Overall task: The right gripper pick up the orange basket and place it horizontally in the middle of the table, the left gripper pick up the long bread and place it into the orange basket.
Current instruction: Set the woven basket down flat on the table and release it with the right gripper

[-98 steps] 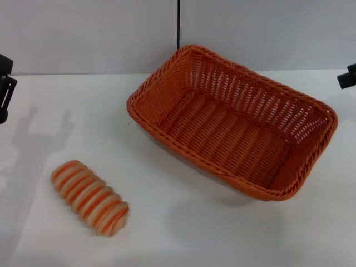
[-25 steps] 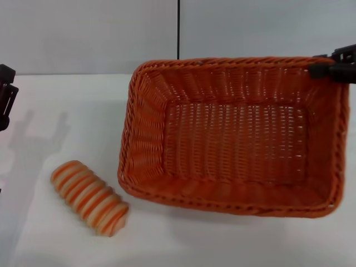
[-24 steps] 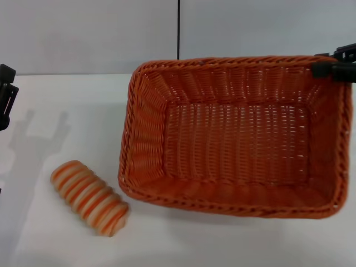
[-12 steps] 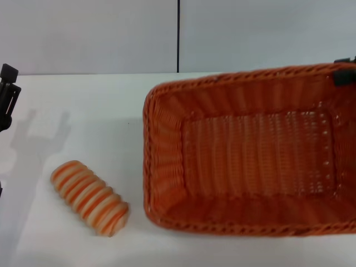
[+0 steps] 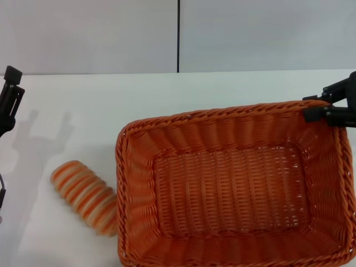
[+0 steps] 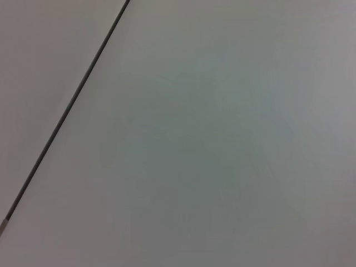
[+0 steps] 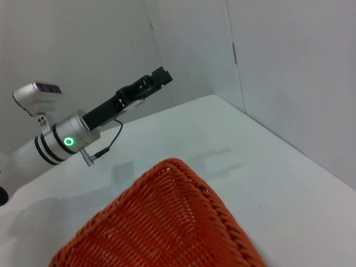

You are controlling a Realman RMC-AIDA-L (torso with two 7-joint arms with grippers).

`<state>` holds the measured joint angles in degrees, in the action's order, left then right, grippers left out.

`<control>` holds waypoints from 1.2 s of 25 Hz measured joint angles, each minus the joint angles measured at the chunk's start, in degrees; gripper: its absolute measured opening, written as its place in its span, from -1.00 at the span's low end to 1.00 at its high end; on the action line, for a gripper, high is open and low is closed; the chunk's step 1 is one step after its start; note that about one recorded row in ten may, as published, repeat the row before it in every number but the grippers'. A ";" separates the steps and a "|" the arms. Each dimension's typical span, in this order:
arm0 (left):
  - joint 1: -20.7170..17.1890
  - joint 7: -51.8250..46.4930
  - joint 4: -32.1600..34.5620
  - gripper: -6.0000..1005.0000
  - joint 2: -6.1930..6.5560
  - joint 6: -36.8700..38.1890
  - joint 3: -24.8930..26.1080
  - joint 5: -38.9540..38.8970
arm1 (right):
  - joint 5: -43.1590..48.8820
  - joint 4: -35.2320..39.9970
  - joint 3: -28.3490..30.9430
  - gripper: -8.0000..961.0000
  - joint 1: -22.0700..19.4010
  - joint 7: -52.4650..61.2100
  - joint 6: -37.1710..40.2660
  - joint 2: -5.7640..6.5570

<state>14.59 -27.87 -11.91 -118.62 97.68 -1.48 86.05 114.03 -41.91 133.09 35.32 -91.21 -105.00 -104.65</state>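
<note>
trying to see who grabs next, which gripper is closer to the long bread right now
Left. The left gripper hangs at the table's left edge, above and behind the long bread, apart from it. The right gripper is across the table, clamped on the orange basket's far right rim.

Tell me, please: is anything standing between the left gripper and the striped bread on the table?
Nothing visible does. The left gripper is at the table's left edge, and only bare white tabletop lies between it and the bread. The basket, held at its far right corner by the right gripper, is up off the table beside the bread.
</note>
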 joint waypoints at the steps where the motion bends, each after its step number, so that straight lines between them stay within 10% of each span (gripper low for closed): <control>1: 0.00 0.00 0.00 0.68 0.00 0.00 0.00 0.00 | 0.00 0.00 0.00 -0.61 0.00 0.00 0.00 0.00; 30: -0.11 0.01 -2.15 0.68 -0.03 -1.84 -0.19 0.08 | 0.68 9.37 -4.83 -0.60 4.19 -12.82 13.94 -1.76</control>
<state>14.47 -27.86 -14.06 -118.65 95.84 -1.67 86.13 114.70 -32.54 128.26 39.51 -104.03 -91.07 -106.41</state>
